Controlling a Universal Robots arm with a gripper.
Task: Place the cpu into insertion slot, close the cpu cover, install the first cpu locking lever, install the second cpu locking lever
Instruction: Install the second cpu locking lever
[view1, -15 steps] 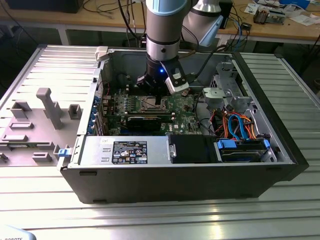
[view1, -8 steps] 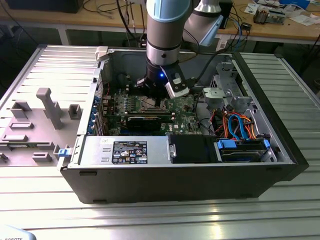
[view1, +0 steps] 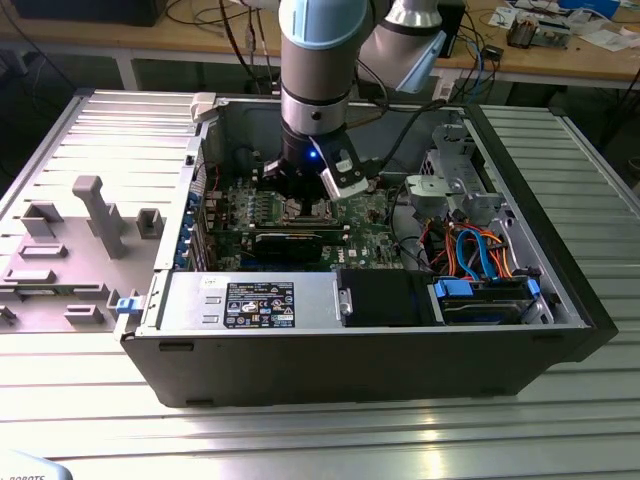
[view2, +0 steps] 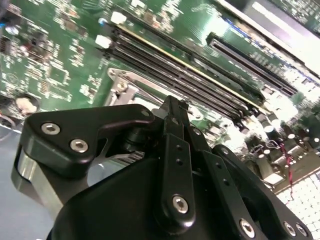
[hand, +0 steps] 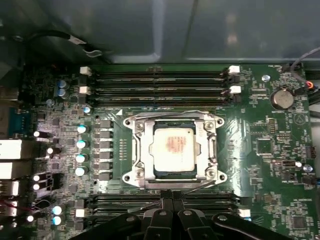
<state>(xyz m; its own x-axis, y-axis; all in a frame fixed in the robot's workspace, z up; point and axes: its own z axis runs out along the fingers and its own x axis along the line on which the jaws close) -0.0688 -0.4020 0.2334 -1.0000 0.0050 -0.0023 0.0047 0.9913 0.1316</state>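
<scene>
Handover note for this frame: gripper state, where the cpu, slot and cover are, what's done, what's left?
Gripper: fingers shut, holding nothing, at the socket's edge beside the memory slots.
Cpu: seated in the insertion slot on the motherboard.
Cover: down over the cpu, framing it.
Done: cpu placed, cover closed.
Left: whether the levers are latched can't be told; check both.

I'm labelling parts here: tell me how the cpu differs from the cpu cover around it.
The cpu is a solid, dull grey plate; the cpu cover is a shiny silver frame with an open middle. The cpu sits inside; the cpu cover rings it and is larger. Both are square and lie flat in the insertion slot.
</scene>
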